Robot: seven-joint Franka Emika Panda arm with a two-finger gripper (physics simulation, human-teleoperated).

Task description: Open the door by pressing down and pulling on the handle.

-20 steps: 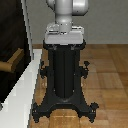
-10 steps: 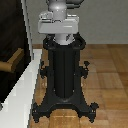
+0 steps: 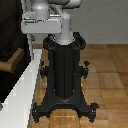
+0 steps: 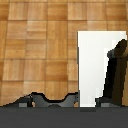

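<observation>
Wood floor; handle (image 3: 12,62) well apart from jaws.

Exterior view sits near the pedestal (image 3: 63,75); wrist view looks down; both share the door (image 3: 10,37).

A bare simulated test room: wood parquet floor (image 3: 107,75) runs to a plain beige wall (image 3: 107,22). A robot arm (image 3: 55,17) stands on a black pedestal (image 3: 65,75) beside a white-framed dark door (image 3: 10,35), with no furniture.
</observation>
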